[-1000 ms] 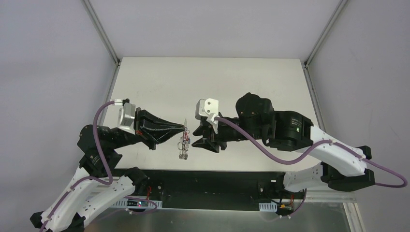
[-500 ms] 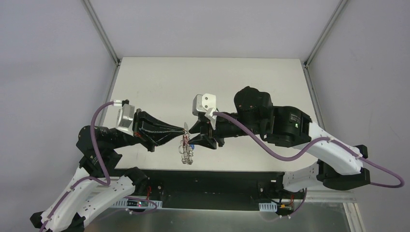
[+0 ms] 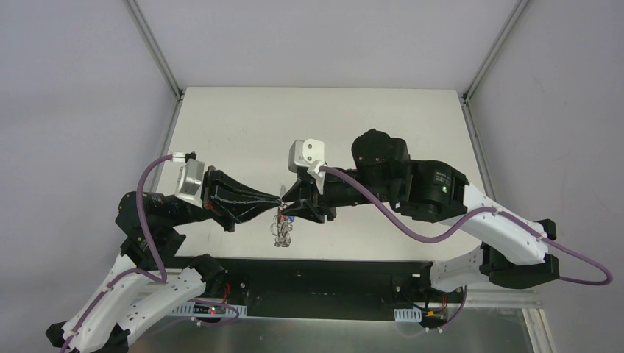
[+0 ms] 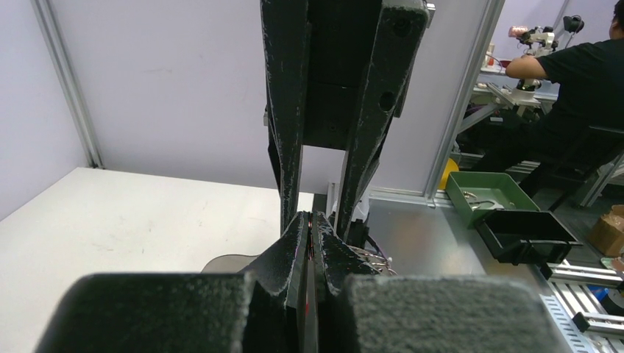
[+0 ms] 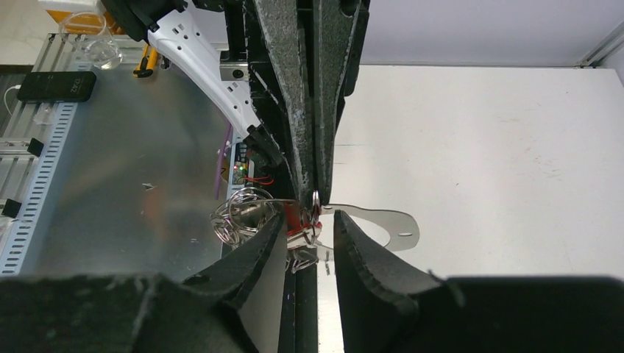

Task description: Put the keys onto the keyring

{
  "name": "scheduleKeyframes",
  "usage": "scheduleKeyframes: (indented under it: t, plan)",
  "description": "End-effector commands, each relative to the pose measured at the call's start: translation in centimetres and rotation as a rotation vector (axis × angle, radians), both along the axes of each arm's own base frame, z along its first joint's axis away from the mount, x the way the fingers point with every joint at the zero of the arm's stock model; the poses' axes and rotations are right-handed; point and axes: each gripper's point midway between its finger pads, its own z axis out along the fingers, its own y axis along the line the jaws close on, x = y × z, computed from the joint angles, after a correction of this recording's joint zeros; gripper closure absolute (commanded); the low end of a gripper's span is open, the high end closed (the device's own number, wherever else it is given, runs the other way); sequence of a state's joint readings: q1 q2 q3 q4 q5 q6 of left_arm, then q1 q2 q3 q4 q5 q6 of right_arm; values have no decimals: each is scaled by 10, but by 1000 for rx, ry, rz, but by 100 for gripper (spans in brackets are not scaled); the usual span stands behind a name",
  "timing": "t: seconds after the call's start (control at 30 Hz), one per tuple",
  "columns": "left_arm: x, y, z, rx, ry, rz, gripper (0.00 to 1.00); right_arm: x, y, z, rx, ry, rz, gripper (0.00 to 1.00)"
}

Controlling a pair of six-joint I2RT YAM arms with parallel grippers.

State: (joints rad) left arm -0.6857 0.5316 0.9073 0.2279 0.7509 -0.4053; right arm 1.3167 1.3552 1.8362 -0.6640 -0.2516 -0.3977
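Observation:
My left gripper point(image 3: 280, 199) is shut on the keyring point(image 3: 280, 232), a tangle of silvery loops that hangs below its tip above the table's near edge. In the right wrist view the left gripper's tips point(image 5: 315, 187) come down from above and pinch a small ring over a red key point(image 5: 296, 219). My right gripper point(image 5: 309, 217) is open, one finger on each side of that red key. The silvery loops point(image 5: 243, 209) bulge out to the left. A blue key point(image 3: 293, 218) shows beside the right gripper point(image 3: 288, 208). The left wrist view shows the left gripper point(image 4: 310, 217) pressed shut.
A flat silvery tag point(image 5: 390, 220) sticks out to the right of the bunch. The white table point(image 3: 243, 132) stretches away behind both arms. Beyond the table stand a green bin point(image 4: 493, 193), a black tray point(image 4: 526, 235) and a seated person point(image 4: 581, 66).
The right gripper has moved left up to the left gripper's tip, and its jaws have narrowed around the hanging bunch. The left gripper stays shut in about the same place.

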Motion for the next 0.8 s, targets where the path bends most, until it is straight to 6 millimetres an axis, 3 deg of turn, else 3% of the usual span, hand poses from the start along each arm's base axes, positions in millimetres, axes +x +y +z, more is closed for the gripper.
scheduleKeyframes:
  t: [0.0, 0.17, 0.33, 0.77]
  plan:
    - [-10, 6, 20, -62, -74, -15, 100, 1, 4, 27, 96, 1, 4, 69]
    - [-10, 6, 19, -62, -70, -14, 100, 1, 8, 23, 93, 17, 9, 71]
    - [-10, 7, 20, -65, -73, -13, 100, 1, 9, 23, 92, 31, 12, 85]
    - [-10, 7, 23, -71, -87, -10, 100, 2, 9, 15, 69, 60, 11, 80]
